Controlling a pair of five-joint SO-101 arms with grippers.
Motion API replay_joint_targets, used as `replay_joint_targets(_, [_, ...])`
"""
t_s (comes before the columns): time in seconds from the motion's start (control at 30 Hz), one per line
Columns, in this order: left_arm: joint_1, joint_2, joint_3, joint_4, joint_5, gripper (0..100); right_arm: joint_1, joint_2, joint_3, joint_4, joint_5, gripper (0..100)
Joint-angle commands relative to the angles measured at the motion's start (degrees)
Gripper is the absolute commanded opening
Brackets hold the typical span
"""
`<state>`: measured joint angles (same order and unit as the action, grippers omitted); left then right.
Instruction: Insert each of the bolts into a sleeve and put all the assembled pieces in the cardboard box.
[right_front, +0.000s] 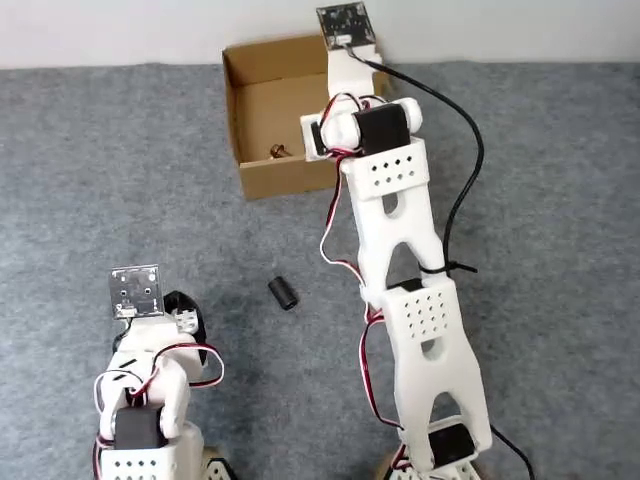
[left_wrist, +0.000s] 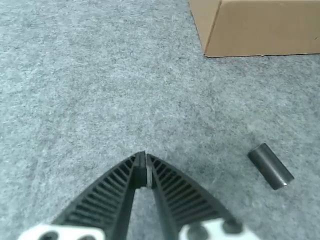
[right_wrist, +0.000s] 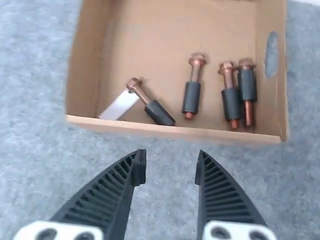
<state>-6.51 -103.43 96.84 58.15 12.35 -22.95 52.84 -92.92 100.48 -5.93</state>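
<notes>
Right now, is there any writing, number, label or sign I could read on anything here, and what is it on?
None can be read. The cardboard box, the loose sleeve and the assembled bolts show no print; any marks on the small circuit boards are too small to read.

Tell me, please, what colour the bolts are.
The bolts are copper, clearest in the right wrist view.
</notes>
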Motion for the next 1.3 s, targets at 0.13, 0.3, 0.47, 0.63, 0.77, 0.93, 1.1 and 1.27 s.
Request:
replay_joint_targets(0.13, [-0.35,-0.09,-0.31,-0.79,0.0,0,-6.55,-14.73,22.24,2.51,-0.53,15.4])
replay_joint_targets(0.3, [-0.35,-0.09,-0.31,-0.79,0.0,0,-10.86,-21.32,42.29,2.33,-0.7,15.4])
replay_joint_targets(0.47, [-0.35,-0.09,-0.31,-0.79,0.0,0,-15.16,-22.02,50.37,2.24,-0.79,15.5])
replay_joint_targets(0.63, [-0.26,-0.09,-0.31,-0.79,0.0,0,-17.1,-17.71,53.1,2.15,-3.52,15.5])
replay_joint_targets(0.77, [-0.26,-0.09,-0.31,-0.79,0.0,0,-18.51,-13.85,53.1,2.15,-5.63,15.5])
replay_joint_targets(0.93, [-0.26,-0.09,-0.31,-0.79,0.0,0,-20.97,-10.77,53.1,1.27,-5.63,15.5])
replay_joint_targets(1.1, [-0.26,-0.09,-0.31,-0.79,0.0,0,-20.53,-7.87,53.1,-1.19,-5.27,15.4])
replay_joint_targets(1.27, [-0.26,-0.09,-0.31,-0.79,0.0,0,-18.68,-3.12,53.1,-3.21,-5.19,15.4])
